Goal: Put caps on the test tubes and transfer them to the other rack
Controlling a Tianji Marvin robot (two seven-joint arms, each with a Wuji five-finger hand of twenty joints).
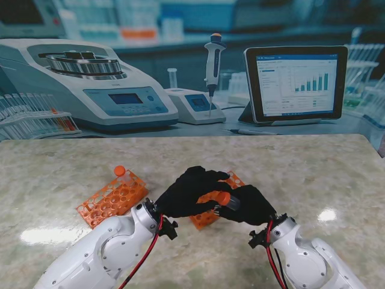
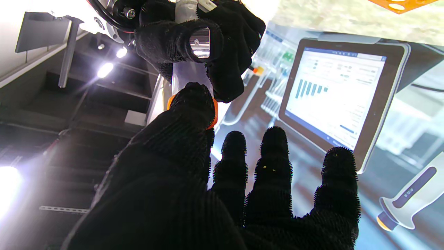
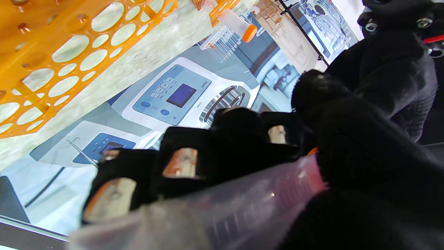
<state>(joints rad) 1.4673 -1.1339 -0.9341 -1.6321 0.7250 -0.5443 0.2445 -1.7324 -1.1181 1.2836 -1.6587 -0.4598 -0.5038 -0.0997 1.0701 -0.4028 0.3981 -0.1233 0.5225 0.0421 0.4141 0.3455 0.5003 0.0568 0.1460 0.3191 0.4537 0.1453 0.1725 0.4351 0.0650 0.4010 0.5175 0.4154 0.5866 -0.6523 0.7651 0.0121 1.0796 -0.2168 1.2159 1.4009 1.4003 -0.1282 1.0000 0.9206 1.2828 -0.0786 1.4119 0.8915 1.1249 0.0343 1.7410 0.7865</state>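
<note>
While the capping goes on, this is how things stand.
Right robot hand [image 1: 251, 206]: wrapped around the clear test tube [image 1: 231, 201] and holding it above the tabletop [image 1: 289, 168], over the nearer orange rack [image 1: 204, 218].
Left robot hand [image 1: 191, 191]: thumb pressed on the orange cap [image 1: 224, 198] at the tube's mouth, the other fingers spread apart; whether it truly grips the cap I cannot tell.
Cap seating: looks on the tube, but how tight is not visible.
Other rack [image 1: 112, 198]: to the left, near the left arm, with one capped tube [image 1: 120, 171] standing at its far corner.
Done, by my judgement: one tube capped and transferred.
Left: finish seating this cap and carry the tube to the left rack; any further tubes are hidden under the robot hands.
</note>
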